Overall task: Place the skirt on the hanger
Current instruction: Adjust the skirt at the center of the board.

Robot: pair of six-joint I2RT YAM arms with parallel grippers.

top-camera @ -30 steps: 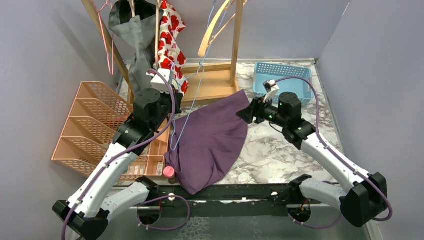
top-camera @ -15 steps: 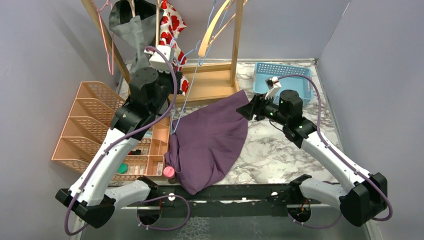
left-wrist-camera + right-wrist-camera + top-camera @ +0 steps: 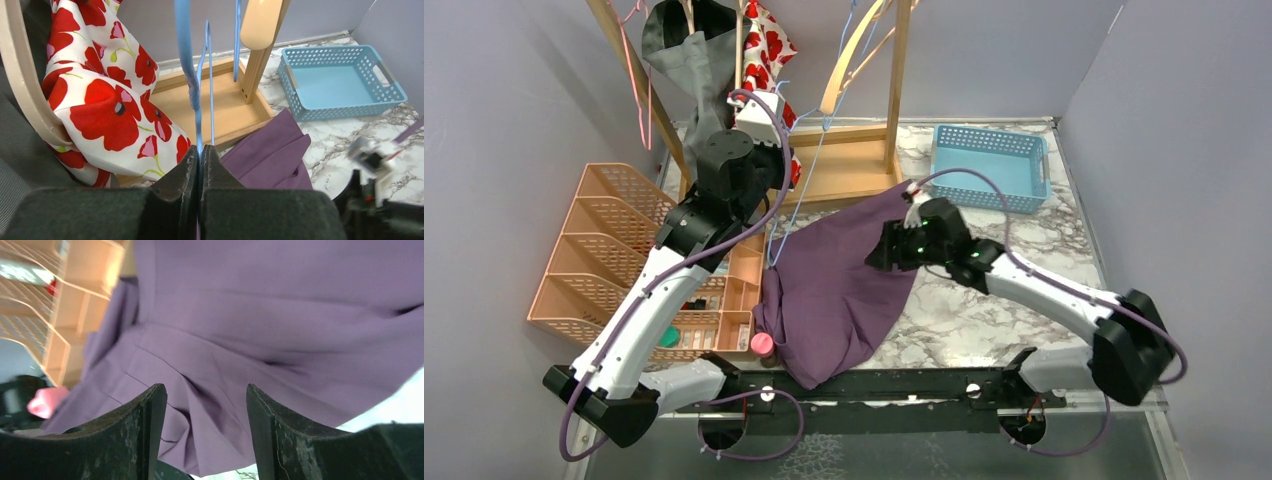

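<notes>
Now right claw (image 3: 205, 392) is spread wide, empty, right over the purple skirt (image 3: 260, 310) lying on the counter (image 3: 984, 310), long axis near-left to far-right under it, so right arm is nearer; left claw (image 3: 200, 155) is clamped on the blue hanger (image 3: 198, 115) above the skirt's left edge.

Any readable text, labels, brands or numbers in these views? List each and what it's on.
None readable in any view.
purple skirt, blue hanger, blue basket, poppy-print fabric, orange organizer: no print, tag or label showing.
small items in the organizer's front tray: too small to tell whether they carry any lettering.
</notes>
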